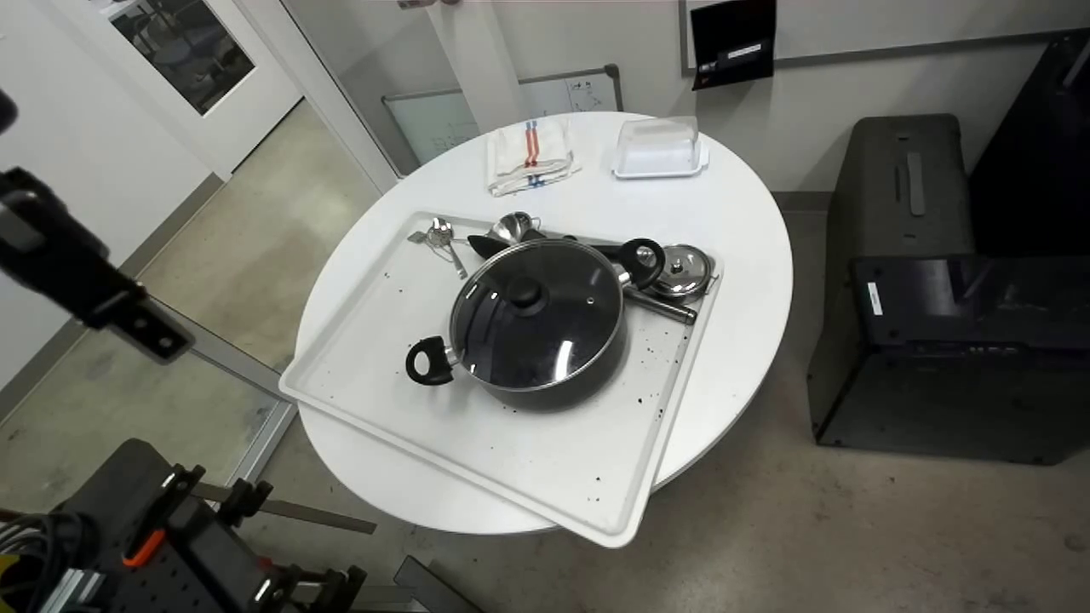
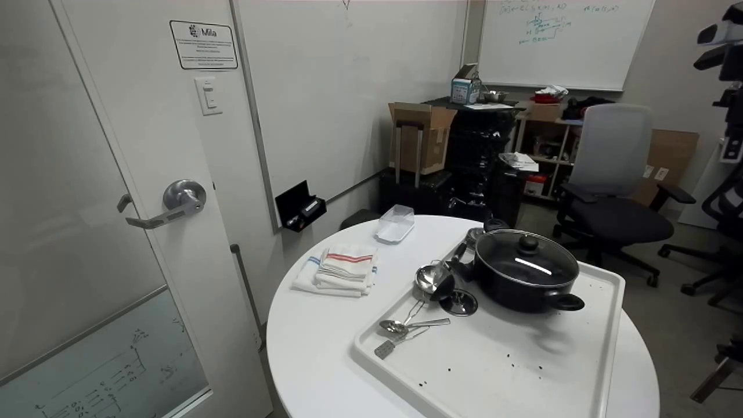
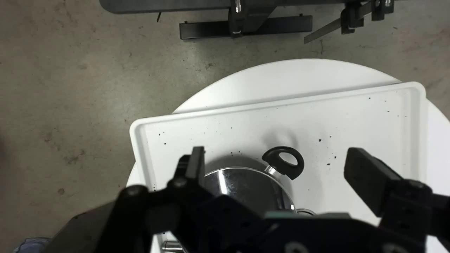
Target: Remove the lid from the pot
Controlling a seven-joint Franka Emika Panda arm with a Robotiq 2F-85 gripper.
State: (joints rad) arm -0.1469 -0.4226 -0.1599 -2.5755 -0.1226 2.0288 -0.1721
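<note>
The black pot (image 1: 596, 379) stands upright on a white tray (image 1: 375, 430); it also shows in an exterior view (image 2: 505, 292). The glass lid (image 1: 536, 340), with a thin metal rim and black centre knob, lies on top of the pot; it shows in an exterior view too (image 2: 505, 261). In the wrist view my gripper (image 3: 277, 160) is open and empty, high above the tray. Part of the lid (image 3: 246, 188) and one pot handle (image 3: 285, 162) lie below, between the fingers. The knob is hidden there behind the gripper. A black gripper part (image 1: 140, 319) is at an exterior view's left edge.
Metal utensils (image 2: 406, 328) and a small metal lid (image 1: 681, 271) lie on the tray close around the pot. Folded towels (image 1: 532, 157) and a clear plastic box (image 1: 657, 149) are on the round white table (image 1: 749, 230). The tray overhangs the table edge.
</note>
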